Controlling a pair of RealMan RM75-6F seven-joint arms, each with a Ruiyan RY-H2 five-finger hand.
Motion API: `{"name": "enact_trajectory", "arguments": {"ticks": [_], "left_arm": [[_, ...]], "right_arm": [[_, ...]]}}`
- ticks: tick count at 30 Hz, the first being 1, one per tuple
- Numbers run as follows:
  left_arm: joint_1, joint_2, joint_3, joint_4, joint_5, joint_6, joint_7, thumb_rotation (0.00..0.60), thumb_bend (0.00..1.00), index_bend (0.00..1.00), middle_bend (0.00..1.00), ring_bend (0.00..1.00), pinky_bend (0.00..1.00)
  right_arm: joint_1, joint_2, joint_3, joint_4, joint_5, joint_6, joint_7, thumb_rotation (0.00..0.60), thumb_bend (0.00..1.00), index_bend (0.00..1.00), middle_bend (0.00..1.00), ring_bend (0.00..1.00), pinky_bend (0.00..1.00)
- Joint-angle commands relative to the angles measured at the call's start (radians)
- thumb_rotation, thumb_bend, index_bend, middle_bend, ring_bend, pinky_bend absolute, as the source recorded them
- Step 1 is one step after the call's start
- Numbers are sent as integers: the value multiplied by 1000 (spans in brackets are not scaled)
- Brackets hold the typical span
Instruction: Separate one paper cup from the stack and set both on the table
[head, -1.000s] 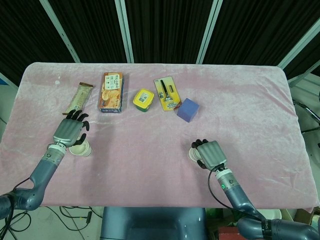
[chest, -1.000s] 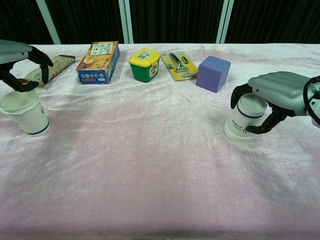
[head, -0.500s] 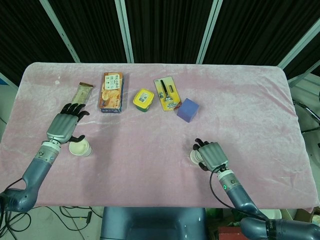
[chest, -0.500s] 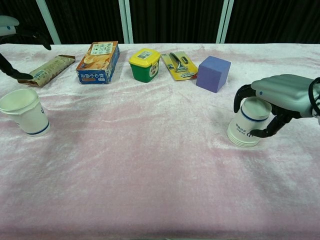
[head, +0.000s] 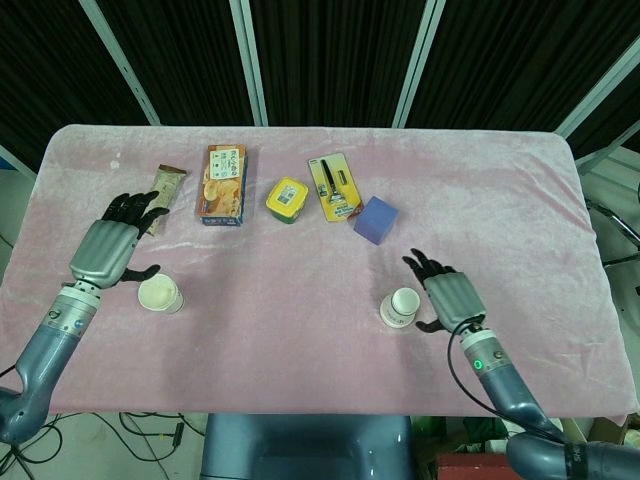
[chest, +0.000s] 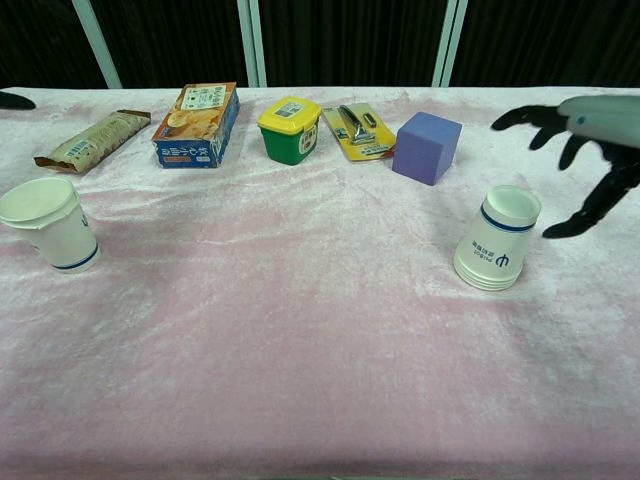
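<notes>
A single white paper cup (head: 159, 295) (chest: 46, 223) stands upright, mouth up, on the pink cloth at the left. The stack of paper cups (head: 400, 307) (chest: 498, 239) stands upside down at the right, with a blue band near its top. My left hand (head: 107, 247) hovers open just left of and above the single cup, apart from it; only a fingertip shows at the chest view's left edge. My right hand (head: 452, 297) (chest: 585, 150) is open with fingers spread, lifted to the right of the stack and not touching it.
Along the back lie a snack bar (head: 158, 197), an orange box (head: 224, 184), a yellow-lidded green tub (head: 287, 200), a carded razor pack (head: 334, 186) and a purple block (head: 375, 219). The pink table cloth (head: 300, 330) runs on well in front of both cups.
My right hand let go of the cup stack, opened and lifted away to the right. My left hand drew back up and left from the single cup. Both cups stand on their own.
</notes>
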Motion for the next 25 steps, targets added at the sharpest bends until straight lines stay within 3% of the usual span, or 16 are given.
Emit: {"name": "enact_trajectory", "arguments": {"ticks": [1,8,15,19,25], "left_arm": [[77,77,36,-69,89,87,-40,600,200,115,4,0,0],[215,111,119,-96,194,238,-50,600,201,132,5,0,0],[375,63,212,4,274,383,-90,600,201,134,5,0,0],[417,13,212,93,295,430,-182,600,201,138,5,0,0],[441,-14,205,155,311,444,-250,600,201,140,5,0,0]], "right_arm": [[-78,123,-18,-10,-62,74,63,600,45,18,0,151,268],[-197,178,-75,126,-192,209,193,600,45,18,0,157,266],[-303,191,-151,233,-349,347,239,600,45,18,0,156,266],[-352,192,-168,240,-402,420,281,600,46,18,0,155,259],[-380,198,-167,248,-424,445,312,600,46,18,0,155,252]]}}
